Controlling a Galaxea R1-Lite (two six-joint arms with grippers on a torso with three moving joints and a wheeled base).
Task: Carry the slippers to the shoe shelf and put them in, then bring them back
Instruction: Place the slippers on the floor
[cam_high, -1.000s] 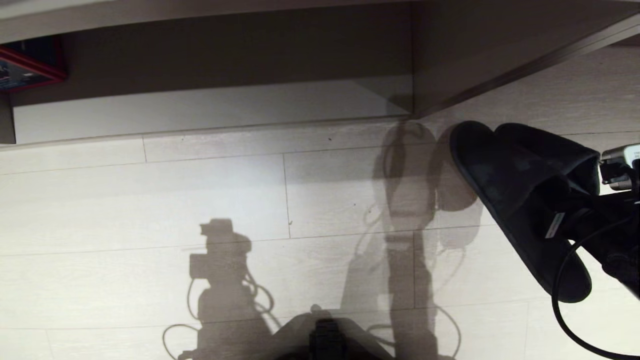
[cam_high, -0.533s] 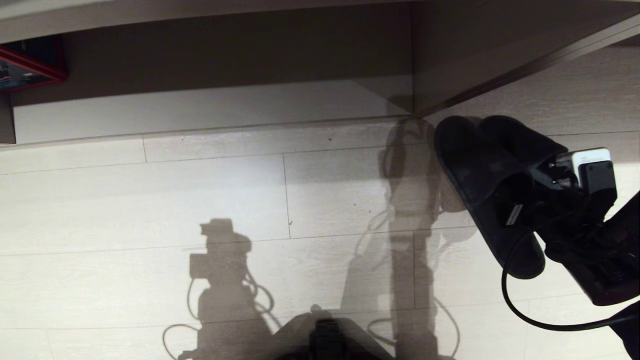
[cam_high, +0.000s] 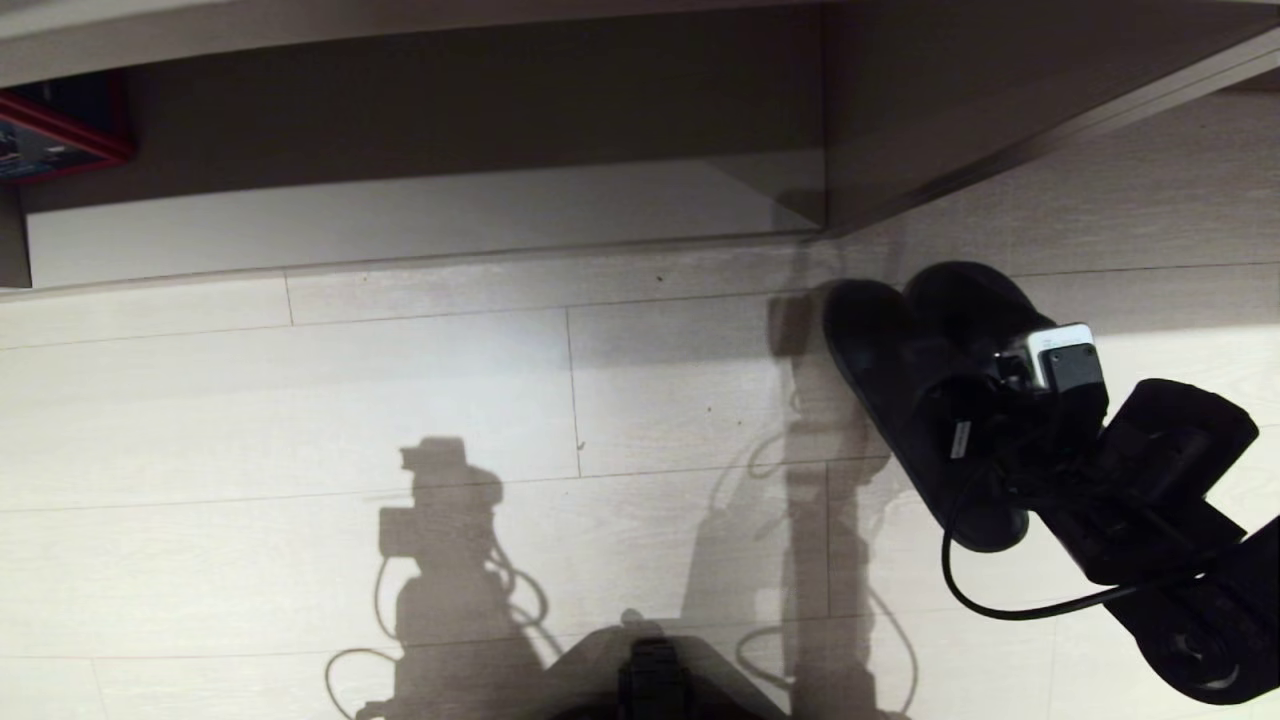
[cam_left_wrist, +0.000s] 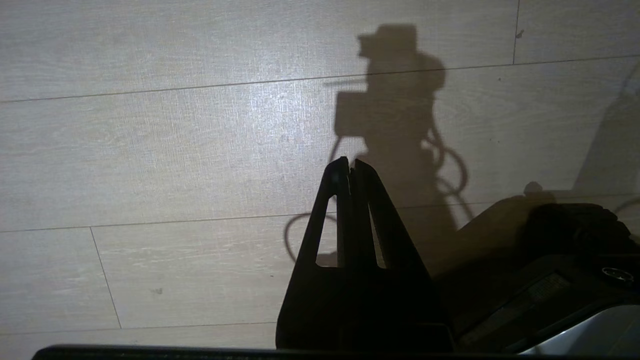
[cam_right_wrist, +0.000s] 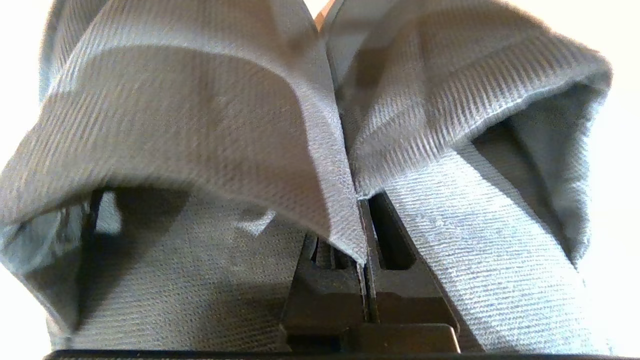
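Note:
The two dark slippers (cam_high: 905, 385) hang side by side at the right of the head view, toes toward the shoe shelf (cam_high: 400, 215), just in front of its vertical divider (cam_high: 826, 120). My right gripper (cam_high: 985, 405) comes in from the right and is shut on them. In the right wrist view its fingers (cam_right_wrist: 395, 280) are pressed together on the inner strap edges of the grey fabric slippers (cam_right_wrist: 200, 125), and the tips of my right gripper (cam_right_wrist: 361, 215) are hidden under the cloth. My left gripper (cam_left_wrist: 351, 165) is shut and empty above bare floor.
A red-edged box (cam_high: 55, 130) sits in the cubby left of the shoe shelf. A black cable (cam_high: 1000, 595) loops below the right arm. My base (cam_high: 655, 680) shows at the bottom edge. Pale plank floor lies before the shelf.
The right arm has swung further into view, carrying the slippers leftward and lower in the picture, toward the floor before the divider. The left arm has not moved.

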